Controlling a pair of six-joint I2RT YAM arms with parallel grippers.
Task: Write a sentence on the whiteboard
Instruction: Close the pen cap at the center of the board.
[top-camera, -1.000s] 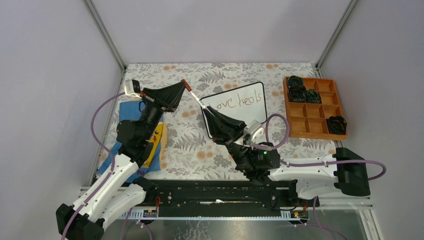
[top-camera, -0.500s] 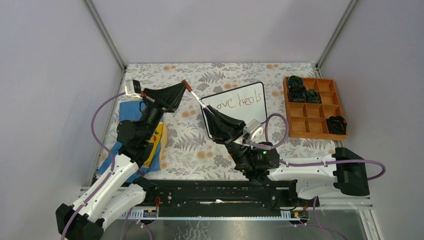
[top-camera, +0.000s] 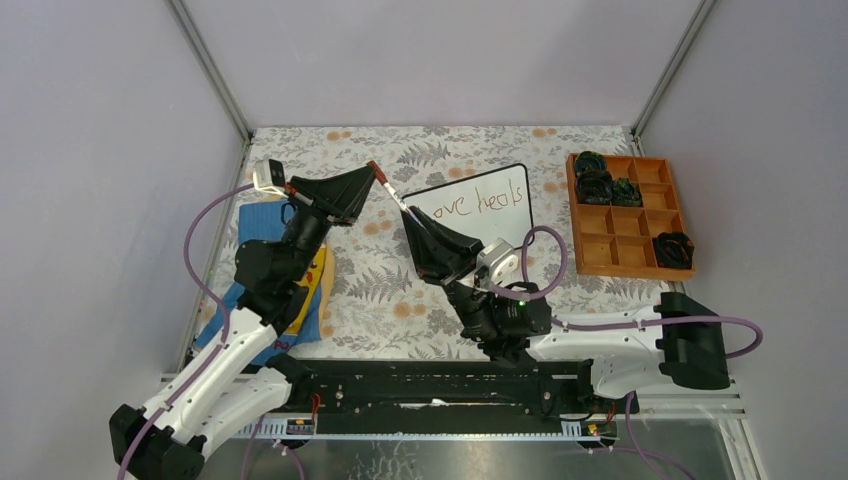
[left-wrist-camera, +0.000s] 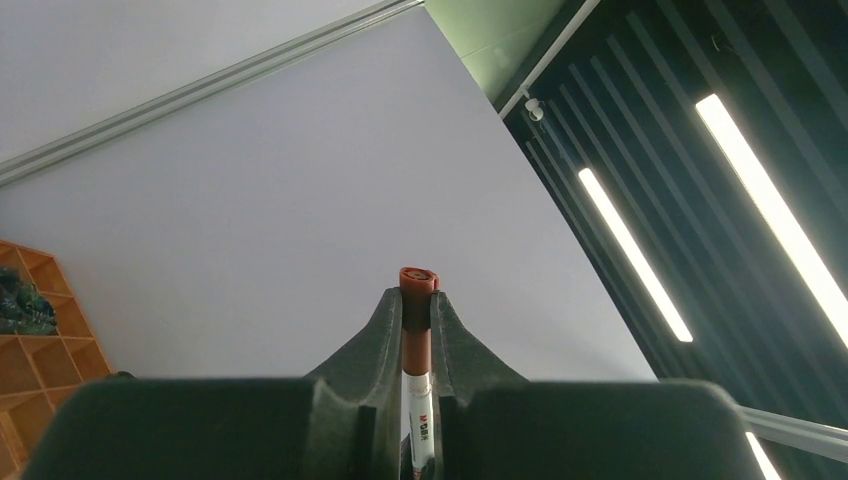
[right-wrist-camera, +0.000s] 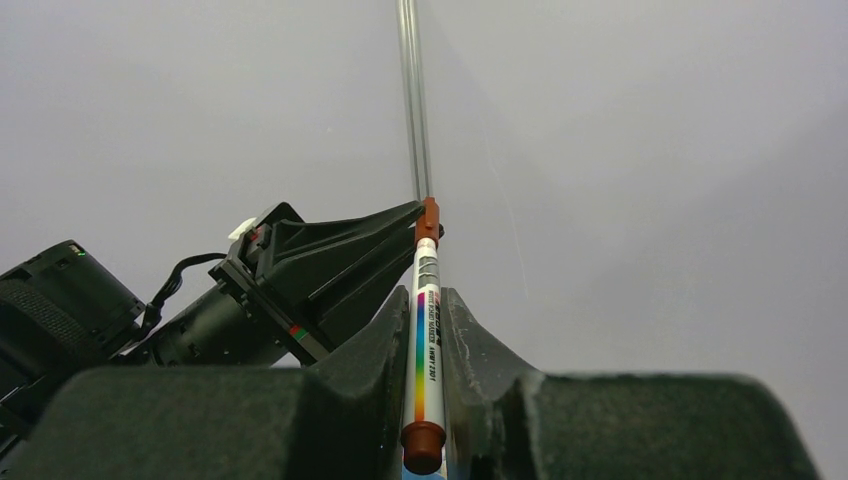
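Both arms are sharing one pen here. The right tool (right-wrist-camera: 428, 300) is clenched round the white marker barrel with the rainbow stripe (right-wrist-camera: 427, 345), and the left tool (left-wrist-camera: 417, 300) is pinched onto its red-brown cap (left-wrist-camera: 418, 283). So the pen hangs tilted between them above the floral-print desk (top-camera: 370, 290). My guess is that's the point of the two-handed hold: one side anchors the body while the other works the cap on or off. From the right wrist view the cap looks seated on the barrel.

The small black-framed whiteboard (top-camera: 510, 222) sits mid-desk just behind the right tool. Its thin red-brown handwriting (top-camera: 497, 200) shows "ove heals", and the arm hides the first letter and anything lower.

Compared to a second ago, both tools have barely moved, grips unchanged
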